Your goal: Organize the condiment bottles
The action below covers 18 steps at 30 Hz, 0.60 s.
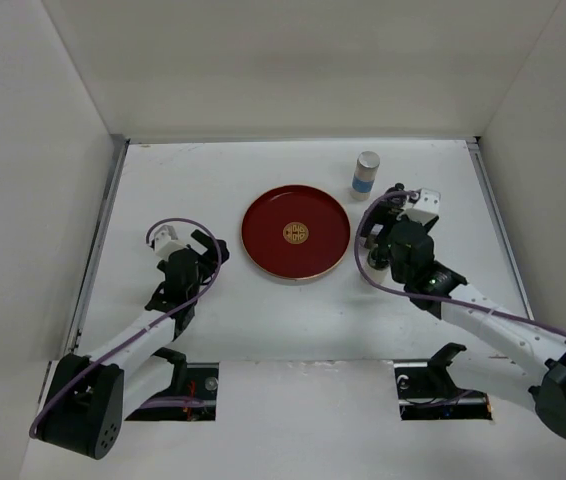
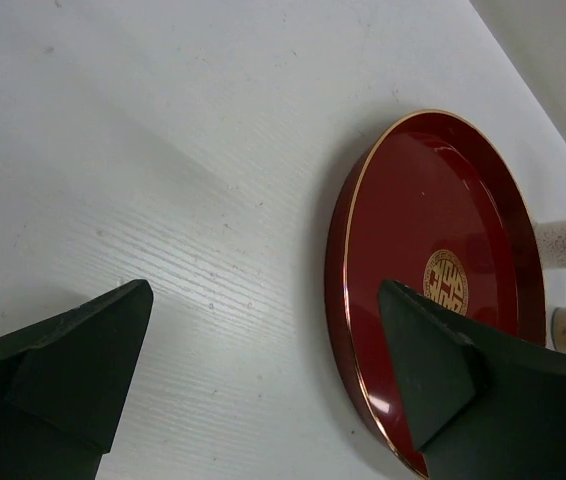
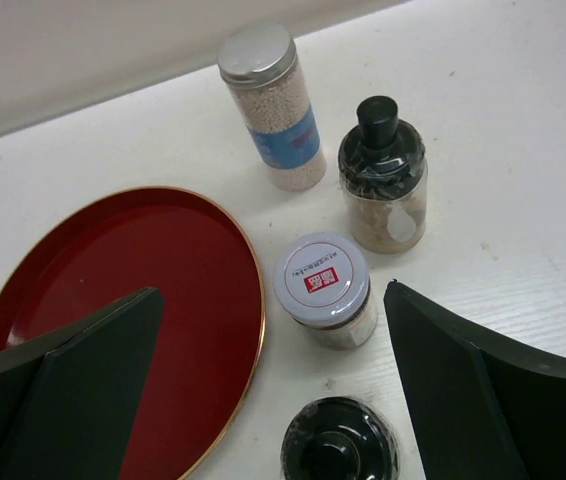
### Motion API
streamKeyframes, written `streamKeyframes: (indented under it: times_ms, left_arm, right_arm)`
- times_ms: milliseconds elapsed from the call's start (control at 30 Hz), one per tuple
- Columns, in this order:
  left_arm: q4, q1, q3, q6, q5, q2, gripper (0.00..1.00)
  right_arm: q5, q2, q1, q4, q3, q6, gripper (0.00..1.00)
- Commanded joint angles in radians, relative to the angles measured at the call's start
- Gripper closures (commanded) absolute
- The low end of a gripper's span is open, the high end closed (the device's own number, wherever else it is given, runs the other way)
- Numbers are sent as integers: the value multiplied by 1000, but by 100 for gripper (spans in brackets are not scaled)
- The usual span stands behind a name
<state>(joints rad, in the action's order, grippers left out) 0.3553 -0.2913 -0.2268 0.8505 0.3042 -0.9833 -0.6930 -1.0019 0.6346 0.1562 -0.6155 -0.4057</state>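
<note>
The right gripper (image 3: 269, 310) hangs with its jaws spread as wide as they go and nothing in them, over the cluster of bottles toward the far right corner of the desk (image 1: 203, 170). The grey-capped bottle (image 3: 271, 105) with the blue label stands upright nearest the far edge. The black-capped bottle (image 3: 383, 190), with brownish contents, is just beside it on the right-edge side. Nearer in, the light-lidded jar (image 3: 323, 290) stands in the gap between the spread fingers, just beside the rim of the red tray (image 3: 113, 290). A dark-lidded jar (image 3: 339, 452) is nearest of all, cut by the frame, so its body is hard to make out. The tray lies mid-desk. The left gripper (image 2: 263, 300) is likewise wide open and empty, over bare desk on the tray's left-edge side
</note>
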Motion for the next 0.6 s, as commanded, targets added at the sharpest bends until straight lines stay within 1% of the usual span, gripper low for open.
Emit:
streamKeyframes:
  times_ms: [0,133,167,200,233,300,333,367,400,433,467,567]
  left_arm:
    - [51,-6,-22,-13,3,14,0]
    - [57,-7,-19,-16,-4,15,0]
    - [60,-9,-16,-16,-4,18,0]
    - [63,-9,-14,-16,1,20,0]
    - [73,-9,-14,-18,4,18,0]
    - [92,-10,-11,-19,-3,-1,0]
    - [88,-12,-14,-21,-10,-9,0]
    - [86,-12,-14,-22,-16,-11,0]
    - [94,-12,-11,-22,-19,-11,0]
    - [97,-12,-9,-22,-14,-11,0]
    - [99,-12,-9,-22,-11,-11,0]
    - [91,-9,-12,-22,-22,-20,0]
  right_arm:
    - [38,-38,-19,46,-79,24,0]
    - [84,-102,-39,55,-131,34,0]
    - [98,-122,-45,55,-148,36,3]
    - [108,-141,-51,55,-165,38,10]
    - [121,-159,-59,54,-185,38,21]
    - [150,-204,-81,49,-231,45,49]
    - [167,-231,-100,43,-262,60,61]
    - [176,-257,-118,37,-292,74,67]
    - [181,-285,-138,26,-323,82,68]
    - [182,-312,-157,17,-355,87,66]
    - [187,-338,-177,2,-389,88,61]
    - [211,-440,-229,-36,-492,94,28]
